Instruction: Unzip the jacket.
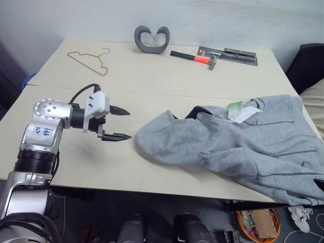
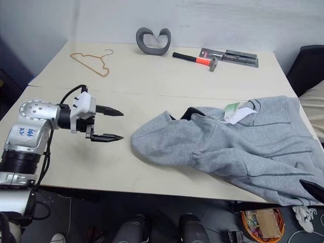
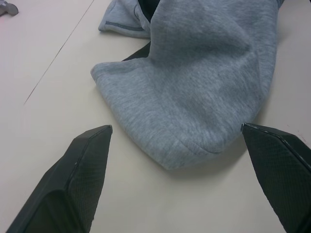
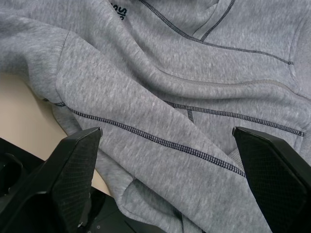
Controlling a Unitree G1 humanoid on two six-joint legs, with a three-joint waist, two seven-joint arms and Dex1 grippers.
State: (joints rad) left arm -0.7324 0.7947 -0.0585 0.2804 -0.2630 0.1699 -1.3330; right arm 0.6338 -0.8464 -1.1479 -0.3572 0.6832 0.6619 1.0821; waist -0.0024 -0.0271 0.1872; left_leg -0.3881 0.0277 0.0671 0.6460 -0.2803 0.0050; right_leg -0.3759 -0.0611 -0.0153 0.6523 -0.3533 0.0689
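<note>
While the jacket (image 1: 243,144) lay crumpled across the bench (image 1: 152,76), it was seen at about four o'clock on the surface, its hood end turned toward the centre and its far side draped over the bench's right edge. White-and-green paper tags (image 1: 240,111) were seen at the collar, at roughly two o'clock from the hood. The left tool (image 1: 117,124) was held at nine o'clock of the garment, just beside the hood but apart from it, its two black fingers (image 3: 80,174) spread wide with nothing between them. In the right wrist view the right tool (image 4: 167,133) was shown above the grey fleece, its fingers likewise spread fully and closed on nothing, with dark seam lines and a small dark logo (image 4: 119,9) visible beneath. Toward twelve o'clock on the bench, a grey curved object (image 1: 151,39), a hammer with an orange grip (image 1: 195,57) and a dark packaged item (image 1: 230,54) were laid out; a wire hanger (image 1: 91,62) was seen at eleven o'clock.
</note>
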